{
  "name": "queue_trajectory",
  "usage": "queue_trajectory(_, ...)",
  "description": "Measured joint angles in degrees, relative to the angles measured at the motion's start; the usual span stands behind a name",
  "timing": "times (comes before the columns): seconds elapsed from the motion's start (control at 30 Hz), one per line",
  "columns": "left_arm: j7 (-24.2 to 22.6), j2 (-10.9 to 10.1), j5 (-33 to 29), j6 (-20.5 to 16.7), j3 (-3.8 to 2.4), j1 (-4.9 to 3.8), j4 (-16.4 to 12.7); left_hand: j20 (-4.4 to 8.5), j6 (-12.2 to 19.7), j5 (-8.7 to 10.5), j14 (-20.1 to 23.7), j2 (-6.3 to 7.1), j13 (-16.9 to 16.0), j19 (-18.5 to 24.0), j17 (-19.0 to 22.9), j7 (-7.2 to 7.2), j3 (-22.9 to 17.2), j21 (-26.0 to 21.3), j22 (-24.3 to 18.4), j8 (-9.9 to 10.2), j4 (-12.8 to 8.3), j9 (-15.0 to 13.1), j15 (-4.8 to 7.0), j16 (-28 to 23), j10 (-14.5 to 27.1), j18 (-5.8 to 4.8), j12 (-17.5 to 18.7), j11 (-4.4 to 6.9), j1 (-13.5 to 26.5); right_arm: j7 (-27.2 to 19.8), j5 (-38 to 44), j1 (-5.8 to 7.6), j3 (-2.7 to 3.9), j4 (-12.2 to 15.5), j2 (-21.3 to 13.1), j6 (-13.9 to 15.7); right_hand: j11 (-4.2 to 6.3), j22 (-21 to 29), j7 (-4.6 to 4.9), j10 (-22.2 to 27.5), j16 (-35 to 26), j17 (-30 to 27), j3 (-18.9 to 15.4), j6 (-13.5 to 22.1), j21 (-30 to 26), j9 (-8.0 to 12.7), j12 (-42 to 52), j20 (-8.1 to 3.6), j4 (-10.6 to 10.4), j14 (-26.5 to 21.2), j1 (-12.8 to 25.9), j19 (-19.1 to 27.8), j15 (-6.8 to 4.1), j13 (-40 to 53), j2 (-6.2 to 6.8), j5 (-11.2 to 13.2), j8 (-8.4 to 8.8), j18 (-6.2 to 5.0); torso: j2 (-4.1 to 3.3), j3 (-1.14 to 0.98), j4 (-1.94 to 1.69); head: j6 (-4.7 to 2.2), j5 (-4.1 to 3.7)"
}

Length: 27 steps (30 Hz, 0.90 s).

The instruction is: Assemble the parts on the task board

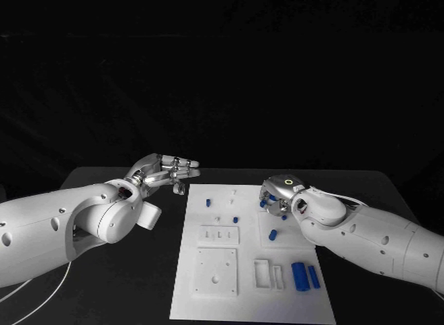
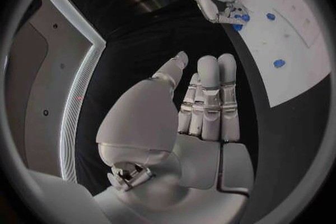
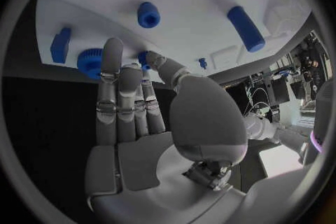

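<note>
The room is dark; the black table [image 1: 378, 183] and the backdrop behind it swallow nearly all light. What light there is falls from above onto the white task board [image 1: 251, 271], which glows evenly without harsh glare. The left hand [image 1: 168, 170] and right hand [image 1: 279, 193] catch soft highlights on their silver shells, with gentle shading beneath. The head view looks slightly grainy in the far darkness. Both wrist views bend straight edges hard toward their rims, where detail smears and darkens.

A black table [image 1: 115, 271] stands before a dark backdrop [image 1: 222, 81].
</note>
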<state>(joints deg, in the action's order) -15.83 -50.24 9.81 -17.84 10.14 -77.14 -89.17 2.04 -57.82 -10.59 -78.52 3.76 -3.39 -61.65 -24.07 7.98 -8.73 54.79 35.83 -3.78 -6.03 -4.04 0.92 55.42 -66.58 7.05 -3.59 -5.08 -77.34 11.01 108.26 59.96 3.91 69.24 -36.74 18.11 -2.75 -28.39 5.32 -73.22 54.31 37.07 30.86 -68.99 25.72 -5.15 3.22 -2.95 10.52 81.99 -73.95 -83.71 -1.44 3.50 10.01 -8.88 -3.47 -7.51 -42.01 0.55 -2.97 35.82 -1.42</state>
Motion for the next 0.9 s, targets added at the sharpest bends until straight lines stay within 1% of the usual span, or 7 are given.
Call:
queue_trajectory(0.13,0.1,0.1,0.0,0.0,0.00,0.00,0.0,0.00,0.0,0.00,0.0,0.00,0.0,0.0,0.1,0.00,0.0,0.3,0.0,0.0,0.0,0.0,0.00,0.2,0.0,-0.01,0.0,0.00,0.0,0.0,-0.1,0.00,0.03,0.0,0.2,-0.1,0.01,-0.1,-0.18,0.0,0.0,0.0,0.0,-0.2,0.0,-0.1,0.0,-0.11,0.0,0.0,0.3,0.1,-0.02,0.0,-0.34,0.0,0.04,0.05,-0.09,0.00,0.00,-0.04,-0.01)
queue_trajectory(0.23,0.2,0.1,0.0,0.0,0.01,0.00,0.1,0.00,0.0,0.00,0.0,0.00,0.0,0.0,0.1,0.00,0.0,0.3,0.0,0.0,0.0,0.0,0.00,0.2,0.0,-0.01,0.0,0.00,0.0,0.0,-0.2,0.01,0.07,-0.1,0.3,-0.1,0.28,-0.3,-0.20,-0.6,0.0,0.0,0.0,-0.6,-0.2,-0.3,0.0,-0.21,0.0,0.0,-0.1,0.2,-0.41,0.0,-0.85,-0.5,0.17,0.92,-0.16,0.03,-0.03,-0.07,-0.02)
queue_trajectory(0.33,0.2,0.2,0.0,0.0,0.01,0.00,0.2,0.00,0.0,0.00,0.0,0.00,0.0,0.0,0.1,0.00,-0.2,0.3,0.0,0.0,-0.2,0.0,0.00,0.2,0.0,-0.03,0.0,0.00,0.0,-0.1,-0.3,0.02,0.10,-0.1,0.4,-0.2,0.61,-0.7,-0.28,-1.2,0.0,0.1,0.5,-1.2,-0.2,-0.7,0.0,-0.40,0.5,0.0,0.1,0.1,-0.41,0.0,-1.45,-0.7,0.15,0.91,-0.20,0.06,-0.05,-0.07,-0.04)
queue_trajectory(0.5,0.4,0.4,0.1,0.0,0.01,0.00,0.5,0.00,0.0,0.00,0.0,0.00,0.0,0.0,0.1,0.00,-0.2,0.3,0.0,0.0,-0.2,0.0,0.00,0.2,0.0,-0.04,0.0,0.00,0.0,0.0,-0.6,0.01,0.11,-0.1,0.4,-0.3,0.59,-1.9,-0.19,-1.9,0.2,0.5,4.4,-1.5,-0.2,-1.0,0.0,-0.64,1.2,0.0,0.7,0.2,-0.82,0.0,-2.37,-1.1,0.00,0.94,-0.23,0.11,-0.04,0.07,-0.07)
queue_trajectory(0.67,0.5,0.4,0.1,0.0,0.01,0.00,0.9,0.00,0.0,-0.26,0.0,0.00,0.0,0.0,0.2,0.00,-0.2,0.3,0.0,0.0,-0.2,0.0,0.00,0.2,0.0,-0.05,0.0,0.00,0.0,0.3,-0.7,-0.02,0.16,0.7,0.0,-0.3,0.76,-2.8,-0.08,-2.6,0.4,0.6,5.8,-2.1,-0.2,-1.1,-0.3,-0.85,1.7,0.0,1.3,0.4,-0.83,0.0,-2.96,-1.1,0.01,1.08,-0.23,0.08,-0.02,0.04,0.16)
queue_trajectory(0.77,0.5,0.4,0.1,0.0,0.02,0.00,1.3,0.00,0.0,-0.26,0.0,0.00,0.0,0.0,0.2,0.00,-0.4,0.3,0.0,0.0,-0.4,0.0,0.00,0.5,0.0,-0.06,0.0,0.00,0.0,0.6,-0.8,-0.20,0.53,1.3,-0.3,-0.3,0.82,-3.3,-0.54,-2.7,0.4,0.6,5.9,-2.8,-0.2,-1.1,0.0,-0.85,1.8,-0.1,1.4,0.4,-0.94,0.0,-3.04,-1.1,0.01,1.32,-0.24,0.07,-0.02,-0.14,0.31)
queue_trajectory(0.9,0.6,0.4,0.1,0.0,0.02,0.00,1.6,0.00,0.0,-0.26,0.0,0.00,0.0,0.0,0.2,0.00,-0.4,0.3,0.0,0.0,-0.4,0.0,0.00,0.5,0.0,-0.06,0.0,0.00,0.0,1.2,-0.8,-0.35,1.53,2.2,-0.5,-0.1,1.02,-3.7,-0.75,-2.9,0.4,0.7,6.0,-3.0,-0.2,-1.1,0.1,-0.85,1.9,-0.2,1.4,0.4,-1.02,0.0,-3.11,-1.1,0.03,1.32,-0.24,0.07,-0.04,-0.43,0.32)
